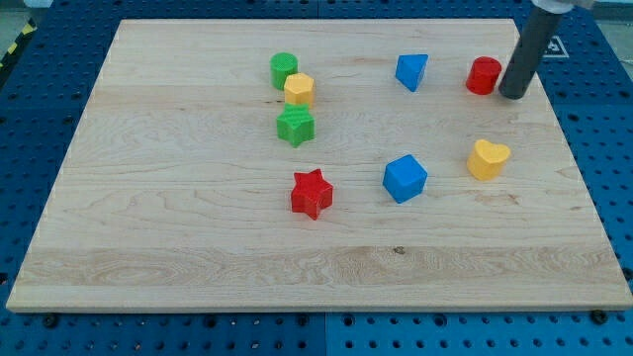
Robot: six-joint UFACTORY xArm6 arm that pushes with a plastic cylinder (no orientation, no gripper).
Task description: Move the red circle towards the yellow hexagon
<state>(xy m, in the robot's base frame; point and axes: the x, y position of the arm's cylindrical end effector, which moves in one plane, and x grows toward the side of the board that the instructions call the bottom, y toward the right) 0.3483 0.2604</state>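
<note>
Where the dark rod comes down from the view's top right, its upper end cut off by the frame, my tip point(513, 95) rests on the wooden board point(198, 247) just right of the red circle point(484, 75), about touching it; the rod carries no jaws to spread or pinch. Well apart to the left, the yellow hexagon point(299, 89) sits between a green circle point(284, 69) and a green star point(295, 127), touching both. No readable writing shows anywhere.
</note>
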